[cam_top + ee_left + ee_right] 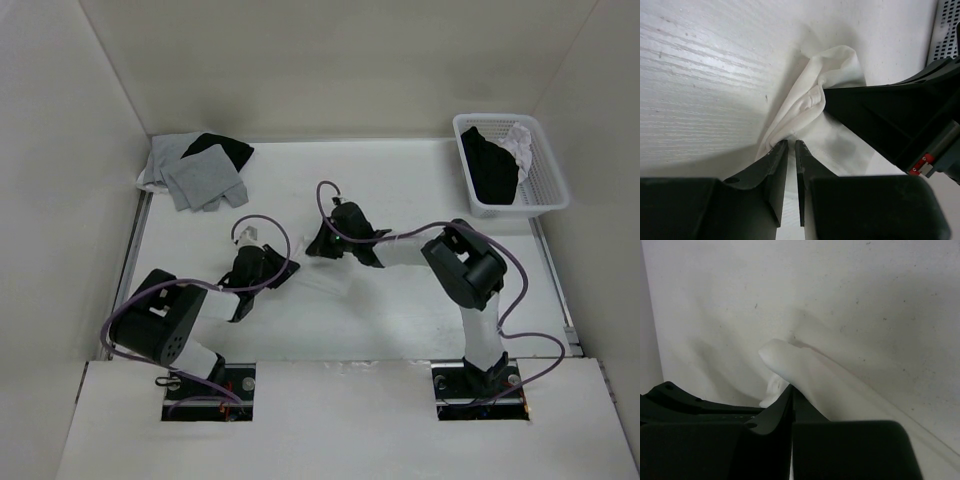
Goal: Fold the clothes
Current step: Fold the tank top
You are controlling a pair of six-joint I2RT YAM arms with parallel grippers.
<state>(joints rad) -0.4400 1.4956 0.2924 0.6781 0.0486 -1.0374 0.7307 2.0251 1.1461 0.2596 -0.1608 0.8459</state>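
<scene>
The right end effector [791,392] is clenched on a raised fold of the thin white sleeveless camisole top [782,357], so the fabric stands up in a small ridge at its tips. The left end effector [791,146] has its jaws almost together, with only a slit between them. An edge of the same cloth reaches its tips, but I cannot tell if it is pinched. The two stand close together near the middle of the white worktop [705,75]. The garment lies mostly flat, with only its edge raised at their tips. Well apart, a pile of grey and black garments [195,168] lies at the far left, and a white plastic mesh basket [548,165] stands at the far right.
</scene>
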